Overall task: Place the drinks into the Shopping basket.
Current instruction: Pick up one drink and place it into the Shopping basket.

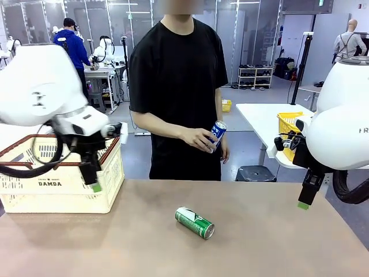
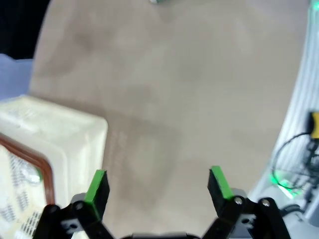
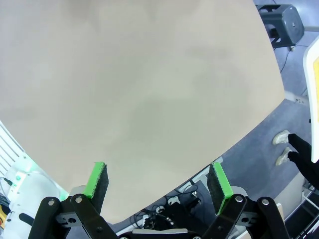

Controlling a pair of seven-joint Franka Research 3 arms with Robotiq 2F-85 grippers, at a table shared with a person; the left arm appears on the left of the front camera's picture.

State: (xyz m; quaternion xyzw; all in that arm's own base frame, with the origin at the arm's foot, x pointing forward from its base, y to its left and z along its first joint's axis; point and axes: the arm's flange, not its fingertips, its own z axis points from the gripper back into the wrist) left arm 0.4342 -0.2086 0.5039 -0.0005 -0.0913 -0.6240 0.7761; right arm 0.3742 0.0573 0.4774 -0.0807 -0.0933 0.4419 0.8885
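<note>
Out front at centre, green can (image 1: pixel 195 223) is lying sideways; my left gripper (image 2: pixel 158 181) and right gripper (image 3: pixel 158 175) are hanging released, empty; person's hand (image 1: pixel 199 138) is holding blue can (image 1: pixel 217 134).

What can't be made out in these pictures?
Inside of the Shopping basket, front view: hidden by its near wall.
Lettering on the blue can, front view: too small, partly covered by the person's hand.
Green can, left wrist view: blurred, cut off by the top edge.

Past the near brown table (image 1: pixel 277 248) lies a grey floor (image 1: pixel 248 144), with a dark stool (image 1: pixel 256 173) and a white table (image 1: pixel 259 113) at right, and a shelf rack (image 1: pixel 255 77) and glass partitions (image 1: pixel 236 34) far back.
</note>
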